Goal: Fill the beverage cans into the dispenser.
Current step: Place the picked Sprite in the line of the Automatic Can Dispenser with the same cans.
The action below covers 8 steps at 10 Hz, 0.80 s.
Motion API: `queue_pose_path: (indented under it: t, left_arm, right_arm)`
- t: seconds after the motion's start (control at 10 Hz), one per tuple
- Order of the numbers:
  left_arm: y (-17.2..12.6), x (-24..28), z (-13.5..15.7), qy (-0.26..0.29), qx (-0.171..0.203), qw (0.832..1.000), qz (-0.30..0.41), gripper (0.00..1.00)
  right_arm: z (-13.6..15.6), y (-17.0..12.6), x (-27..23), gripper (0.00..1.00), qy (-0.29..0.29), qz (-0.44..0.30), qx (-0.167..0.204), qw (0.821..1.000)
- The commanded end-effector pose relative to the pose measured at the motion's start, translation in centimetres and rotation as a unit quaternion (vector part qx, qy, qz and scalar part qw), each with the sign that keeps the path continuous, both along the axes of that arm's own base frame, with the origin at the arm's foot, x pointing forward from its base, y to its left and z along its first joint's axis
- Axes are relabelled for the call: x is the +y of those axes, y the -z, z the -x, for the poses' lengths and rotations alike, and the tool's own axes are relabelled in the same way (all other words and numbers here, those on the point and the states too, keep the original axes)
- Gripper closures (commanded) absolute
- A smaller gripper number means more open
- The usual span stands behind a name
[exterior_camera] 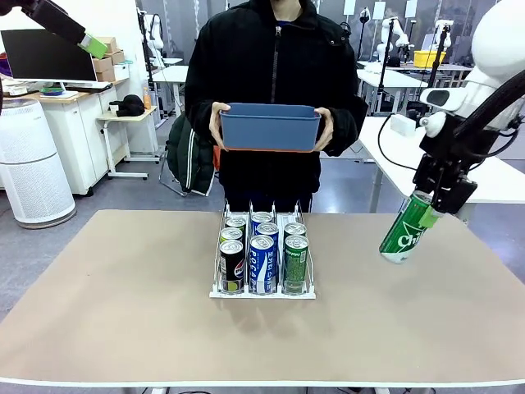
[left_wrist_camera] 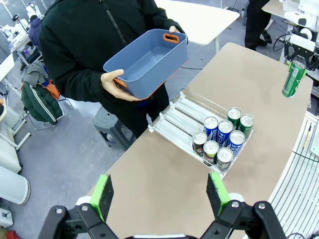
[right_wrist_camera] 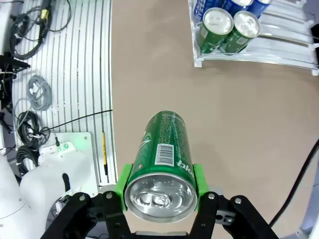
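Green can (exterior_camera: 408, 230) is pinched near its top by the right end effector (exterior_camera: 430, 207), tilted above the surface (exterior_camera: 123, 312); the dispenser (exterior_camera: 262, 291), off to its side, is best approached with the can uprighted over the green lane.

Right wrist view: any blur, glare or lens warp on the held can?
Right wrist view: the green can in the right tool is sharp, its barcode visible, with soft glare on the silver top; the dispenser rails bow from wide-angle distortion. Front view: evenly lit, soft shadow under the dispenser.
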State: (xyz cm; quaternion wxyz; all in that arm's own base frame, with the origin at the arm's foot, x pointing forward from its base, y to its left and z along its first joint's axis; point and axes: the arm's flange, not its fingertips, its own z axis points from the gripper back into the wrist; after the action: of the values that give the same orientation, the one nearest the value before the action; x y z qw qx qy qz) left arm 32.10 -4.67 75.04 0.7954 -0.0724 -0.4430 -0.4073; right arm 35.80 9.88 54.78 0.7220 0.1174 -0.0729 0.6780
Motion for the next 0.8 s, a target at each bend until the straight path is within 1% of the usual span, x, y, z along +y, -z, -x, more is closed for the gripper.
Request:
queue_pose_path:
  t: [0.0, 0.1, 0.4, 0.5, 0.6, 0.7]
  left_arm:
    - [0.1, 0.0, -0.1, -0.004, 0.002, 1.000, 0.000, 0.00]
    - [0.1, 0.0, -0.1, -0.004, 0.002, 1.000, 0.000, 0.00]
    - [0.1, 0.0, -0.1, -0.004, 0.002, 1.000, 0.000, 0.00]
    - [0.1, 0.0, -0.1, -0.004, 0.002, 1.000, 0.000, 0.00]
    - [0.1, 0.0, -0.1, -0.004, 0.002, 1.000, 0.000, 0.00]
    - [0.1, 0.0, -0.1, -0.004, 0.002, 1.000, 0.000, 0.00]
  right_arm:
    - [-0.7, -0.3, 0.2, 0.42, 0.008, -0.006, -0.003, 1.000]
    - [0.0, 0.0, 0.0, 0.42, 0.000, 0.000, 0.000, 1.000]
    - [0.0, 0.0, 0.0, 0.42, 0.000, 0.000, 0.000, 1.000]
    - [-0.3, 0.3, 0.1, 0.42, 0.000, 0.001, 0.005, 1.000]
    - [0.2, 0.9, 2.0, 0.42, 0.022, 0.029, 0.014, 0.999]
    - [0.4, 2.0, 3.8, 0.42, 0.049, 0.030, 0.004, 0.998]
